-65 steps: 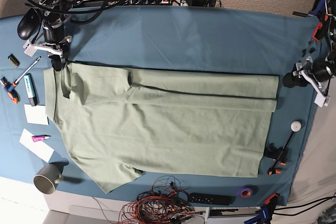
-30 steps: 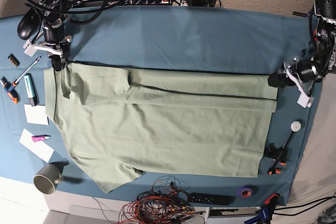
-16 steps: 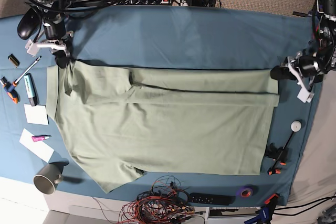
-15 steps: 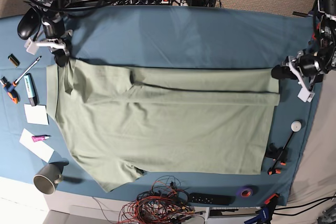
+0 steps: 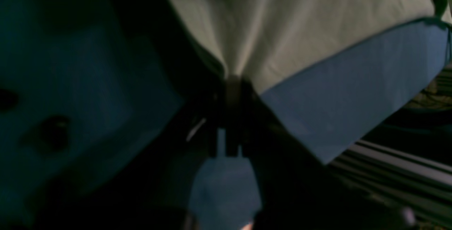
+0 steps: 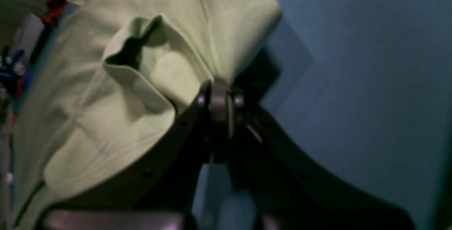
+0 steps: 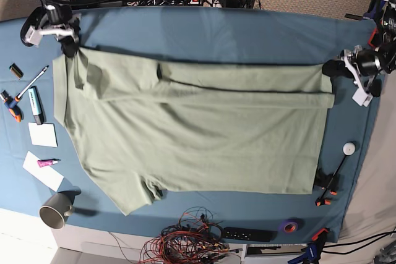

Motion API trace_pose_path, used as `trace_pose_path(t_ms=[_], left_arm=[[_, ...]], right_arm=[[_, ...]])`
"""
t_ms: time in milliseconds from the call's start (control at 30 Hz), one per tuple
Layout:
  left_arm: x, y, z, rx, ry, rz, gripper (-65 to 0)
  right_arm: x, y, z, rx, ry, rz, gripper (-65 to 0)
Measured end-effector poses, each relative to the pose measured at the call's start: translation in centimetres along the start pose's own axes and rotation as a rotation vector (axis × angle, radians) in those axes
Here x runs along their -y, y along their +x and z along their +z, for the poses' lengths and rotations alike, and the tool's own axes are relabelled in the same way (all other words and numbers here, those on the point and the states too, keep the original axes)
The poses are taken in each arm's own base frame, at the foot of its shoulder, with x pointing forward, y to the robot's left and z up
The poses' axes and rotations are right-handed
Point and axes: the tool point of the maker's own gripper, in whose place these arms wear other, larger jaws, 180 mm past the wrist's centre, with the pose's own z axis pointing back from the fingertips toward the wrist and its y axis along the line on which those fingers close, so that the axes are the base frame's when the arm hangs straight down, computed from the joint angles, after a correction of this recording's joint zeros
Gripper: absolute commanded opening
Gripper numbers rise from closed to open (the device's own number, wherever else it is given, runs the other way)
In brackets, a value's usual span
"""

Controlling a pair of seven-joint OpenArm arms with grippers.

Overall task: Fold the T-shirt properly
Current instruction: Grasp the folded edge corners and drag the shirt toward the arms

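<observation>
The pale sage-green T-shirt (image 7: 198, 134) lies spread on the teal table cloth (image 7: 235, 35), collar end at the left and hem at the right. Its far edge is raised and casts a shadow on the cloth. My right gripper (image 7: 68, 46) is shut on the far left corner by the collar; the right wrist view shows its jaws (image 6: 219, 96) pinching the shirt (image 6: 159, 46) beside the collar fold. My left gripper (image 7: 332, 70) is shut on the far hem corner; the left wrist view shows it (image 5: 233, 85) clamped on the cloth of the shirt (image 5: 300, 22).
Left of the shirt lie a mouse (image 7: 30, 29), a marker (image 7: 35, 104), paper notes (image 7: 42, 134) and a grey mug (image 7: 57, 208). Red wires (image 7: 185, 239), a black remote (image 7: 247, 234) and purple tape (image 7: 289, 225) line the near edge. A clamp (image 7: 328, 183) sits at the right.
Both grippers have moved toward the far side of the table with the shirt's far edge in them. The edge has risen and the shirt has shifted that way.
</observation>
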Motion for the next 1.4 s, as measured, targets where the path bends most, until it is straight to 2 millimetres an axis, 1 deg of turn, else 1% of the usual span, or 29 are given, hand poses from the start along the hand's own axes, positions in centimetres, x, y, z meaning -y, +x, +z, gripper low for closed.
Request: trace_pose_path(t_ms=[67, 200, 300, 567, 700, 833, 1000, 1100, 1300, 1333, 1367, 1400], left_arm=[[0.3, -0.4, 0.1, -0.01, -0.006, -0.008, -65.0], [0.8, -1.0, 0.1, -0.024, -0.012, -0.021, -65.0], [1.2, -2.0, 0.6, -0.038, -0.011, -0.023, -65.0], [1.0, -3.9, 3.2, -0.037, 0.037, -0.022, -65.0], [1.0, -4.7, 4.1, -0.036, 0.051, -0.017, -65.0], [1.1, -5.4, 4.1, -0.05, 0.051, -0.01, -65.0], [1.2, -5.6, 4.1, -0.052, 0.049, -0.004, -65.0], [1.2, -6.0, 4.1, -0.058, 0.046, 0.003, -65.0], [1.6, -6.1, 3.9, -0.056, 0.031, -0.012, -65.0], [1.8, -6.1, 3.9, -0.056, 0.02, -0.028, -57.1], [1.8, -6.1, 3.9, -0.055, 0.016, -0.035, -47.6], [1.8, -6.1, 3.9, -0.056, 0.015, -0.038, -39.6]], right_arm=[[0.3, 0.1, 0.8, -0.014, -0.026, 0.036, -65.0], [0.0, 1.1, 2.3, -0.012, -0.042, 0.11, -65.0], [0.0, 1.4, 3.0, -0.013, -0.051, 0.142, -65.0], [0.5, 0.9, 3.7, -0.035, -0.07, 0.155, -65.0], [0.8, 0.5, 4.1, -0.049, -0.077, 0.155, -65.0], [1.2, 0.1, 4.6, -0.065, -0.085, 0.154, -65.0], [1.9, -0.6, 5.5, -0.089, -0.101, 0.153, -65.0], [1.9, -0.6, 5.5, -0.09, -0.101, 0.154, -65.0], [1.8, -0.5, 5.4, -0.083, -0.1, 0.154, -65.0], [1.8, -0.5, 5.4, -0.083, -0.1, 0.154, -63.5], [1.8, -0.5, 5.4, -0.084, -0.096, 0.158, -54.4], [1.7, -0.5, 5.4, -0.083, -0.091, 0.168, -45.6]])
